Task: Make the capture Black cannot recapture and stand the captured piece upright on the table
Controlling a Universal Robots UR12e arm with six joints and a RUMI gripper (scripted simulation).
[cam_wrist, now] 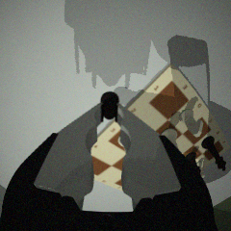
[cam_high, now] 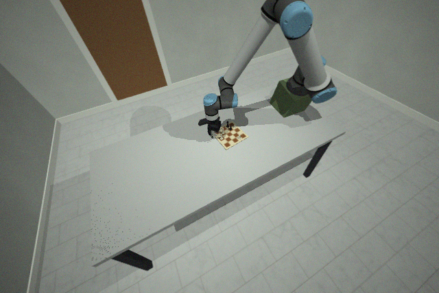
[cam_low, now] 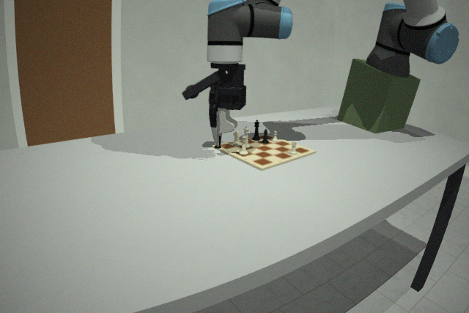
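My gripper (cam_high: 212, 136) (cam_low: 217, 144) (cam_wrist: 109, 104) is shut on a small black chess piece (cam_wrist: 110, 104) (cam_low: 217, 147), held by its head between the fingertips. The piece is down at the table top (cam_low: 113, 207), just off the left corner of the small chessboard (cam_high: 228, 145) (cam_low: 264, 163) (cam_wrist: 166, 98); I cannot tell whether its base touches the table. On the board stand a tall black king (cam_low: 256, 129) (cam_high: 228, 126) (cam_wrist: 214, 151), a smaller black piece (cam_low: 265, 136) and several white pieces, among them a white piece (cam_low: 242, 148) near the left corner and a white pawn (cam_low: 293, 146).
The arm's green base block (cam_high: 289, 102) (cam_low: 378, 101) stands on the table behind and to the right of the board. The table's near edge lies far in front of the board.
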